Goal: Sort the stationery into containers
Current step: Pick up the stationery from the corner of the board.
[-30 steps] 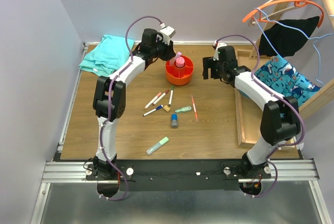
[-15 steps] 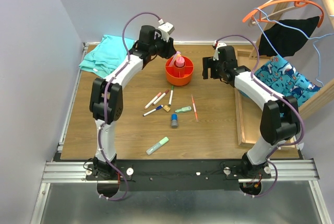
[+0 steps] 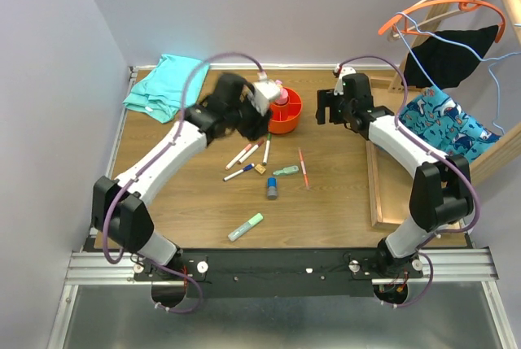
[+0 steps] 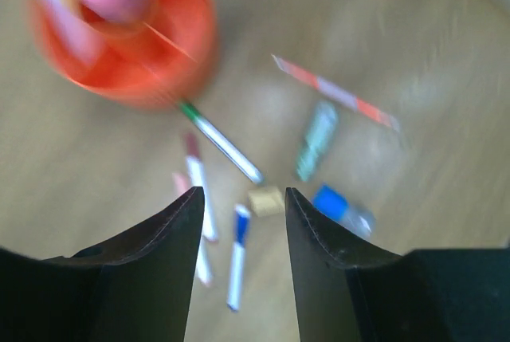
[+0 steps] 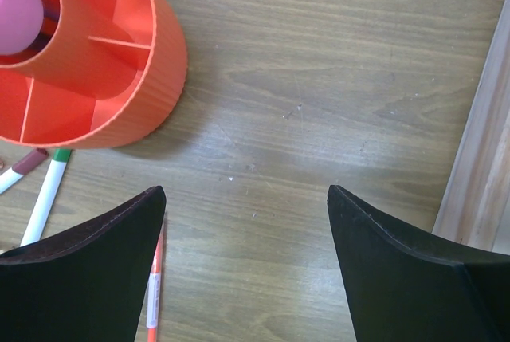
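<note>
We see the left arm (image 3: 163,158) and right arm (image 3: 392,139) built of white tubular links and bulky black joint housings, each trailed by a thin purple cable (image 3: 232,55) (the left gripper (image 4: 243,192) ends in matte black, tapering fingers (image 4: 155,270)).

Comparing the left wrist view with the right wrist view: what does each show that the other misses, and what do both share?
Only the left wrist view, though blurred, shows the tan block, the blue-capped marker, the green highlighter and the blue-grey cylinder. Only the right wrist view clearly shows an edge of the wooden tray. Both show the orange organiser, the green-capped marker by it and the orange-red pen.
</note>
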### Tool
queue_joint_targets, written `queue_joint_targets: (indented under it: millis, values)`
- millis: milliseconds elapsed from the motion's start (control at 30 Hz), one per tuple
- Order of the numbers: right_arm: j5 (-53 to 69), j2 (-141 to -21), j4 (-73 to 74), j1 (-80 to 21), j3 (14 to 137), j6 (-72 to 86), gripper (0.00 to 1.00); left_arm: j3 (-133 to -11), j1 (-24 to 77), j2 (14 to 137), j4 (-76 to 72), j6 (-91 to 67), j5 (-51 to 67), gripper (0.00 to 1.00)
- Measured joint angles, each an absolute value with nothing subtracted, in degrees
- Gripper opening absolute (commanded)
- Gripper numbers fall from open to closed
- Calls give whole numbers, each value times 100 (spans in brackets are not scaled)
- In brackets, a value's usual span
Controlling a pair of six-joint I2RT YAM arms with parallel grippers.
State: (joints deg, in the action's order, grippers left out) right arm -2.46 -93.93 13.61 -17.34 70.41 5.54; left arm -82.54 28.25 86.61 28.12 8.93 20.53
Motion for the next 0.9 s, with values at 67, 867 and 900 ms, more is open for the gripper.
queue_joint_targets:
  millis: [67, 867, 900]
  values:
    - [-204, -9371, 1330, -1734, 6980, 556, 90, -7865, 3260, 8709, 3293, 1103, 1813, 55]
    - [285, -9369, 1444, -1734, 6873, 650, 88, -5787, 5054, 8816, 4434, 342, 1347, 70]
    - [296, -9369, 1441, -1734, 6862, 661, 88, -5817, 5137, 8882, 4405, 292, 1345, 70]
